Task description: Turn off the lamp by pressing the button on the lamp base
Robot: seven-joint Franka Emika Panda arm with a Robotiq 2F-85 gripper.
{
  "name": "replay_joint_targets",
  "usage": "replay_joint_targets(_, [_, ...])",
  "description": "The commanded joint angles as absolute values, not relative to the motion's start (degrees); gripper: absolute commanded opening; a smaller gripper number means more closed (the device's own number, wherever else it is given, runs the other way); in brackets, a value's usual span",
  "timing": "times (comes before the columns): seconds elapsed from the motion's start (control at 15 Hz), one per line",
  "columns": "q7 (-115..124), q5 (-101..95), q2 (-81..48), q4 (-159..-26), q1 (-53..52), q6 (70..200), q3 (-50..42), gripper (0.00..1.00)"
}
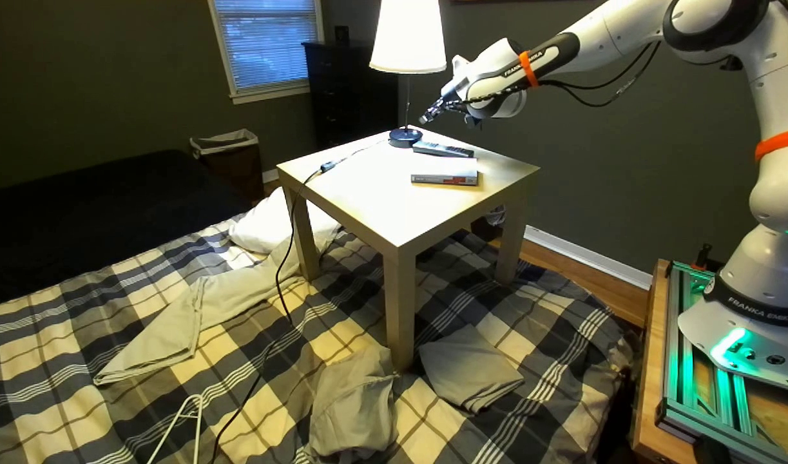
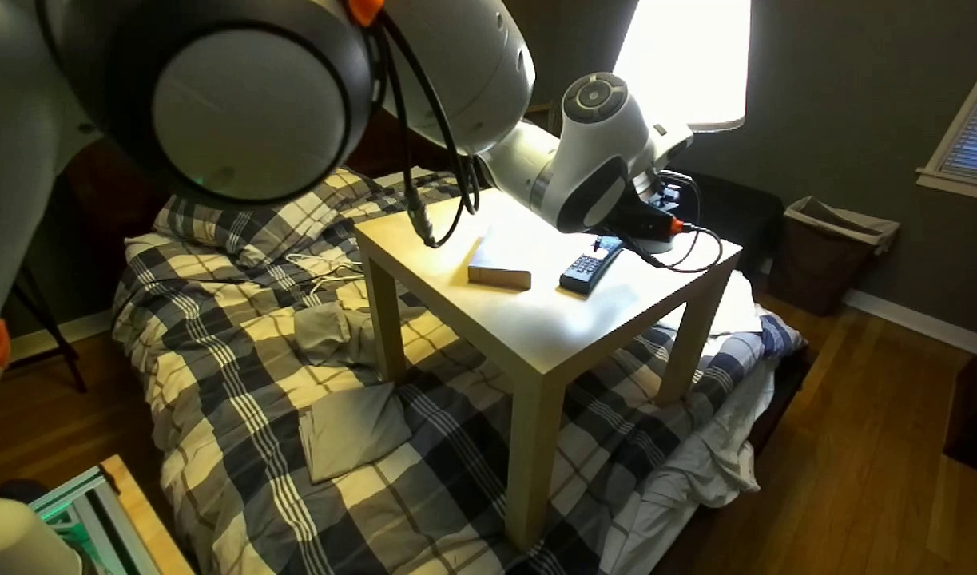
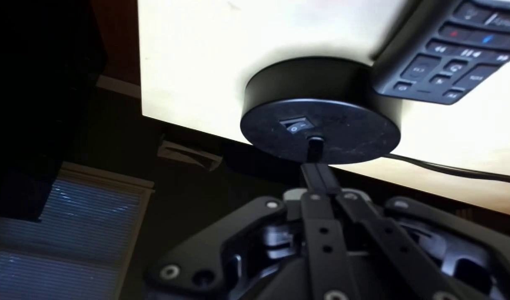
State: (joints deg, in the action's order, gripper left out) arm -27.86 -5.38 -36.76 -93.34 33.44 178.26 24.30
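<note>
While the lamp (image 1: 408, 55) glows, we judge the press on its rocker switch (image 3: 297, 125) not yet made.
It stands near a corner of the pale table (image 1: 342, 190), its low, round lamp base (image 3: 338, 116) flat on the top, we suppose for steadiness. The long axis runs upright along the thin stem (image 3: 315, 150), the shade (image 1: 409, 32) narrows upward, and the switch faces up beside the stem's foot. Below the shade's rim, the gripper (image 3: 316, 166) slants down towards the base, near but apart from it; its fingers (image 3: 312, 179) meet with nothing between them, presumably to serve as one blunt prod. Just beside the base lies the remote (image 1: 443, 150), whether touching we cannot tell, and next to that a book-like block (image 1: 444, 174).
</note>
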Motion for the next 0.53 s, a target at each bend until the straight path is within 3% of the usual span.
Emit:
replay_joint_targets(0.0, [-31.7,-6.2,-42.4,-86.8,35.1,175.7,27.1,0.0])
replay_joint_targets(0.47, [-36.1,-6.2,-48.0,-79.9,35.1,174.0,28.4,0.0])
